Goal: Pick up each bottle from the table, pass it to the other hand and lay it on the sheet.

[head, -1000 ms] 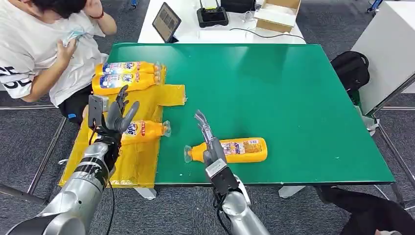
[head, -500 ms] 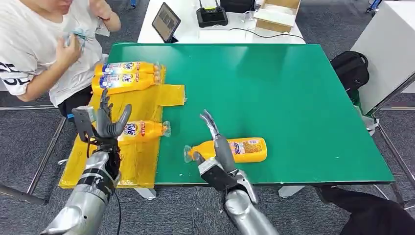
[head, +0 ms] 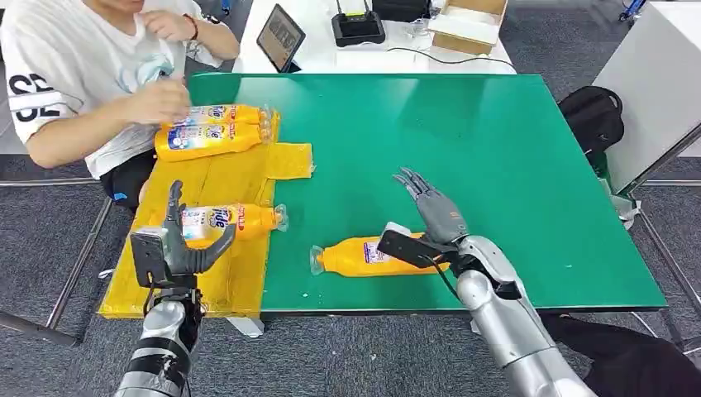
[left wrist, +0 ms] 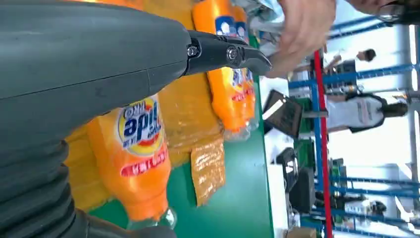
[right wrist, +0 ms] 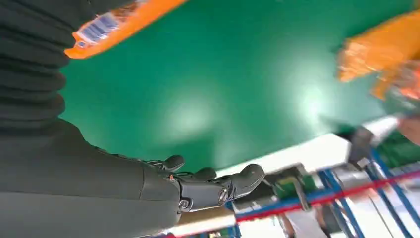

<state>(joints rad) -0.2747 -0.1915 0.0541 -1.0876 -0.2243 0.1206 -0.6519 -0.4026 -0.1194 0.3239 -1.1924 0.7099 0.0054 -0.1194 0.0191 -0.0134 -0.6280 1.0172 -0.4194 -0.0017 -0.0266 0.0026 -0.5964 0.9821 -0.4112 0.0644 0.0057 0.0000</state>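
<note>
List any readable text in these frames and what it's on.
"Fide": lone bottle on the sheet, also upside down in the left wrist view.
Labels on the far bottles: "ide" readable.
Label on the table bottle: too small to read.
Shirt print: cut off, unreadable.

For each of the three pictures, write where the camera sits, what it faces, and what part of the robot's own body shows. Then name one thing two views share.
Head view: high on the robot, looking forward and down at the green table; both arms, left hand and right hand show.
Left wrist view: behind the left hand, facing the bottle on the sheet.
Right wrist view: behind the right hand, facing the table past the bottle on the table.
Shared: head and left wrist views both show the yellow sheet.
</note>
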